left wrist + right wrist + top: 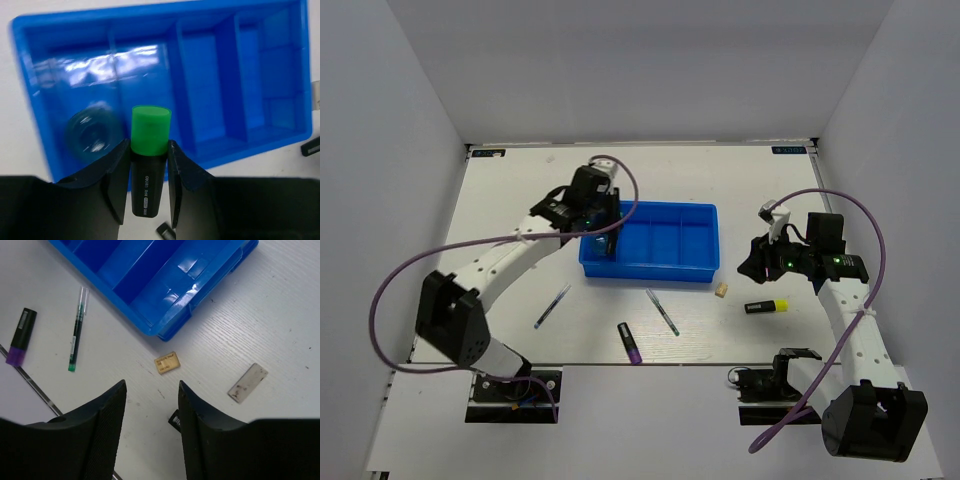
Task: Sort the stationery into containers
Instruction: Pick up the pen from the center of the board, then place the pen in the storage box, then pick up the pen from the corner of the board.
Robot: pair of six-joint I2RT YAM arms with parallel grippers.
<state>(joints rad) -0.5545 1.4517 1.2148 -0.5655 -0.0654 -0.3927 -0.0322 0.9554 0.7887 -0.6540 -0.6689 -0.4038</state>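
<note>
My left gripper (601, 228) (148, 148) is shut on a green-capped black highlighter (148, 170) and holds it above the left end of the blue tray (665, 266) (240, 145). A bluish round piece (92, 133) lies in that end compartment. My right gripper (761, 262) (151, 390) is open and empty above the table, right of the tray (165, 295). Below it lie a beige eraser (167, 363) (722, 290) and a white eraser (247, 383). The yellow-black highlighter (767, 306) lies just in front of the right gripper.
In front of the tray lie a dark blue pen (552, 306), a purple-black marker (629, 342) (21, 336) and a thin green pen (662, 311) (76, 330). White walls close the table on three sides. Purple cables loop beside both arms.
</note>
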